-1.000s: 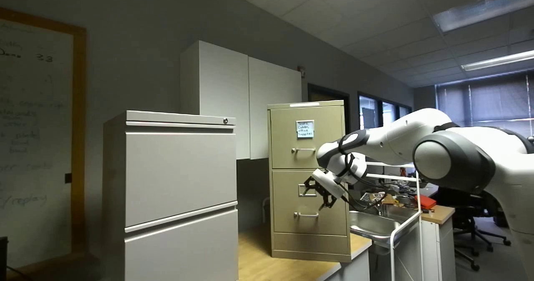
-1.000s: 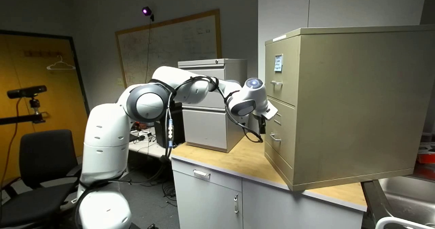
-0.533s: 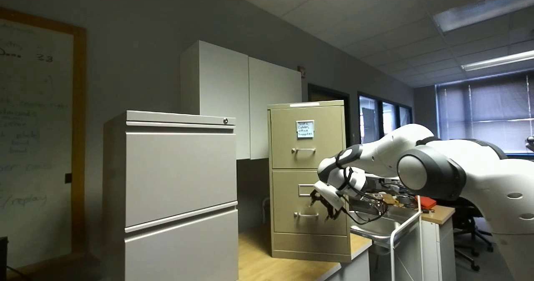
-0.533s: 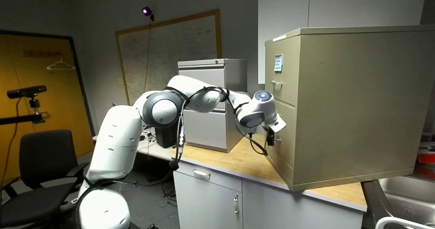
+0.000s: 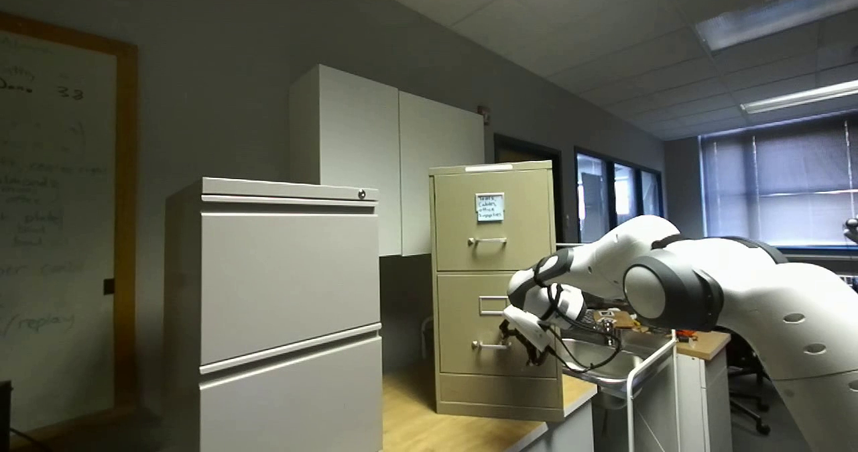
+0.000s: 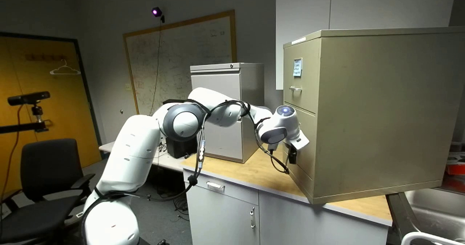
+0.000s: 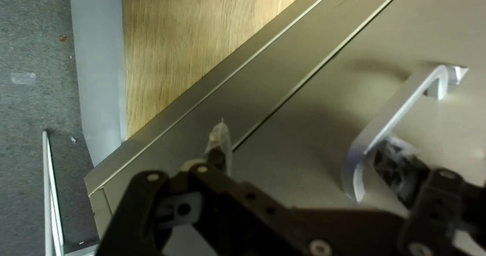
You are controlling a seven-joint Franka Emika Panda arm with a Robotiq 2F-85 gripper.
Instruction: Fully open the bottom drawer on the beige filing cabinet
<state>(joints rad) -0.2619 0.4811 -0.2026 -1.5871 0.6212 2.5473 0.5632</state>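
The beige filing cabinet shows in both exterior views. Its bottom drawer looks shut, with a small metal handle low on the front. My gripper is at the handle's right end in an exterior view; it also shows from the side, close to the drawer front. In the wrist view the gripper is open. The handle lies between its fingers, close to the right fingertip; I cannot tell whether they touch. The left fingertip is in front of the panel below the handle.
The beige cabinet stands on a wooden countertop. A pale grey cabinet stands beside it. A sink and a white rail are at the right in an exterior view. A cable loop hangs below the wrist.
The arm has reached forward and lowered, bringing the gripper down to the bottom drawer's handle and nearer the drawer front. The drawer has not moved.
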